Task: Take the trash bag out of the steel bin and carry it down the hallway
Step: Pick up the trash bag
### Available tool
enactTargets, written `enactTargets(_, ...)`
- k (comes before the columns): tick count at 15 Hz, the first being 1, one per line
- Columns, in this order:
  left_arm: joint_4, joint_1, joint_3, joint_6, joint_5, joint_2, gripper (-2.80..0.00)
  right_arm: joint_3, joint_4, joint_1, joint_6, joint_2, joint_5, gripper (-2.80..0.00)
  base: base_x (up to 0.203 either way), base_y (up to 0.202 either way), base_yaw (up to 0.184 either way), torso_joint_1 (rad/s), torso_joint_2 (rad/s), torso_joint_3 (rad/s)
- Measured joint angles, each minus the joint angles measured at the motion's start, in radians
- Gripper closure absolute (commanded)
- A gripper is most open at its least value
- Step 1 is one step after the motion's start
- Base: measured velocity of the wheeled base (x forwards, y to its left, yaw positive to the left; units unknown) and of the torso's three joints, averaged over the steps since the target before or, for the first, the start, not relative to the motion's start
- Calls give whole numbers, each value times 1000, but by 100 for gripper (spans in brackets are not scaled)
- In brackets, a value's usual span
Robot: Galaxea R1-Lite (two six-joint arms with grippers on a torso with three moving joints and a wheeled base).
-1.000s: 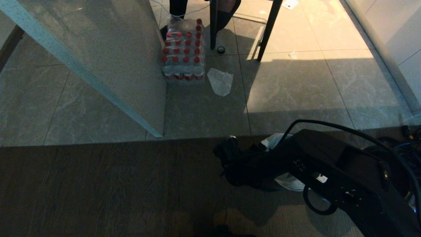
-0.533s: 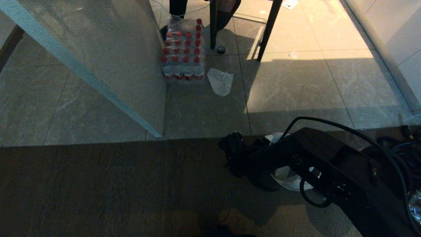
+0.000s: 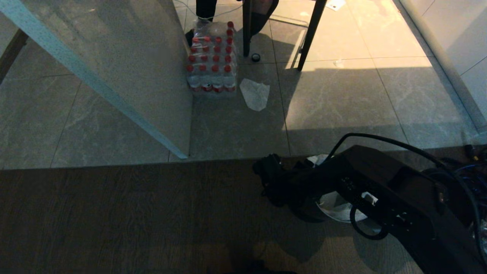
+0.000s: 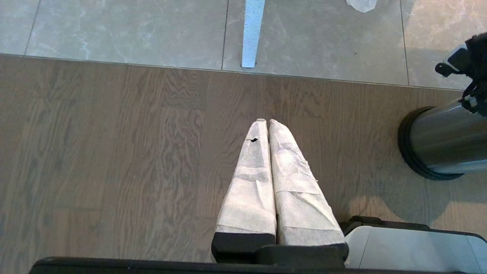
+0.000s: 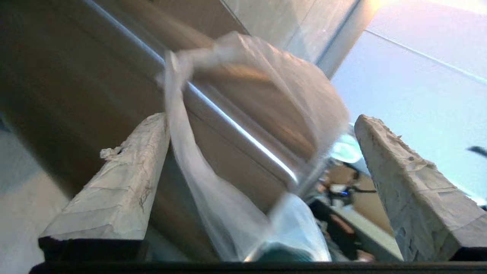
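The trash bag [image 3: 335, 201] sits in the steel bin [image 4: 441, 142]; bottle pack [image 3: 212, 61] lies beyond.

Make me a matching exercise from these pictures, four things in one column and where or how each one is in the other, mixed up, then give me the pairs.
Things:
1. Left gripper
2. Right gripper
3. Bottles
4. Scrap

Places or states:
A. Lying flat on the tiles, right of the red-capped pack
B. Jaws wide apart with the bag between them
C. Jaws shut, over the wood floor
D. Standing in a wrapped pack beside the wall panel

Pairs: 1-C, 2-B, 3-D, 4-A
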Motion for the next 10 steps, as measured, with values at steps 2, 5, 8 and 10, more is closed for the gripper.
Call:
enactTargets(2, 0, 0, 0, 0, 0, 0, 0, 11, 15, 8, -1, -17, -11, -280, 0, 0, 0, 0, 0, 0)
enactTargets(5, 0, 0, 0, 0, 0, 0, 0, 41, 21, 22, -1, -25, -14, -280, 0, 0, 0, 0, 0, 0)
enactTargets(8, 0, 0, 0, 0, 1, 0, 0, 39, 7, 25, 1, -10, -19, -280, 0, 0, 0, 0, 0, 0)
enactTargets(10, 0, 0, 0, 0, 0, 0, 0, -31, -6, 18, 2, 18, -22, -280, 0, 0, 0, 0, 0, 0)
